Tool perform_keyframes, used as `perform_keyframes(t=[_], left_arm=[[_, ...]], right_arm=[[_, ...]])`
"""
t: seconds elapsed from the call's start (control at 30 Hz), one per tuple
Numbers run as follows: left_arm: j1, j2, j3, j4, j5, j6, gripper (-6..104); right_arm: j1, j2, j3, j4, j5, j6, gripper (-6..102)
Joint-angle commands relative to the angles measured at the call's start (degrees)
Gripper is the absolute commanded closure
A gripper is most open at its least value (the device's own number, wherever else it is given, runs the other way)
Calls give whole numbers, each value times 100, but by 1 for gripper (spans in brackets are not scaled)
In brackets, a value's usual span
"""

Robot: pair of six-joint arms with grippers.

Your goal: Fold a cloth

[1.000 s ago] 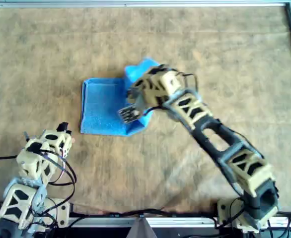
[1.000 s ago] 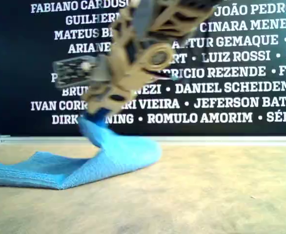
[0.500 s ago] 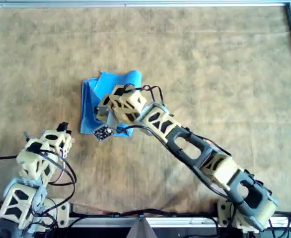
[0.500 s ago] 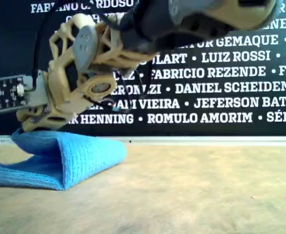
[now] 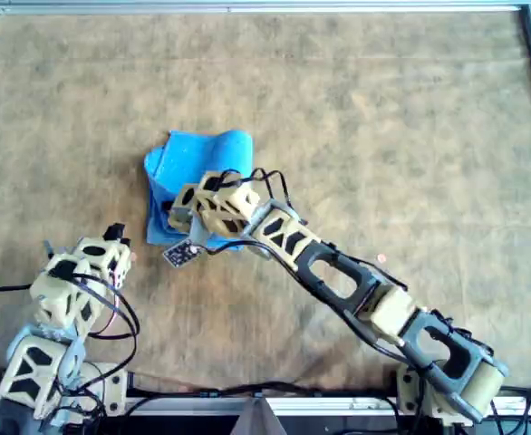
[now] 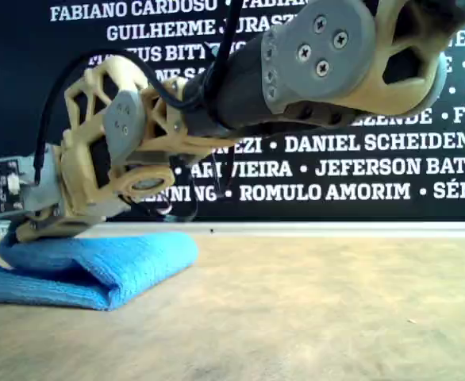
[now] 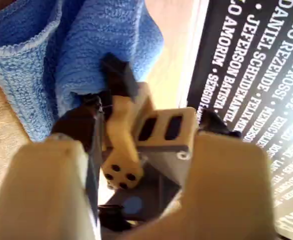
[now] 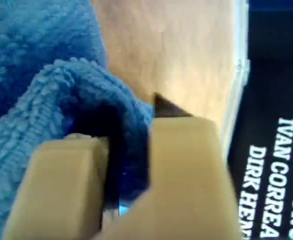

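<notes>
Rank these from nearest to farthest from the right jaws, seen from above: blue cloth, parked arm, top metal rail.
1. The cloth, pinched in the jaws of the right gripper.
2. The parked arm, at the overhead view's lower left.
3. The metal rail, along the overhead view's top edge.

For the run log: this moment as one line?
step: folding | right gripper: shut on the cloth | cloth: doubled over itself | left gripper: apart from cloth, state unclear

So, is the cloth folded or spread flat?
Folded: the cloth lies doubled, with a rounded fold on the exterior view's right, and the right claw pinches its upper layer.
</notes>
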Motion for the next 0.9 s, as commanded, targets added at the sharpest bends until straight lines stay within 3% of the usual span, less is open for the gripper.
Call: perform_keyframes(t=[0.0,0.2,0.37,0.7,0.87], left_arm=[[114,79,-114,-9,-9,18,28],[114,70,-114,0,-9,18,28],[114,70,-114,0,-9,18,28],[114,70,-114,0,-9,18,28],[114,70,-114,0,-9,18,28]], right_arm=[[-123,369,-422,-255,0,26,46],[-352,773,-475,237,-26,9,41],[-439,1195,-554,1494,-79,-70,41],[-853,2382,-545,4649,-70,0,42],[-1187,2654,-554,6346,-79,18,60]])
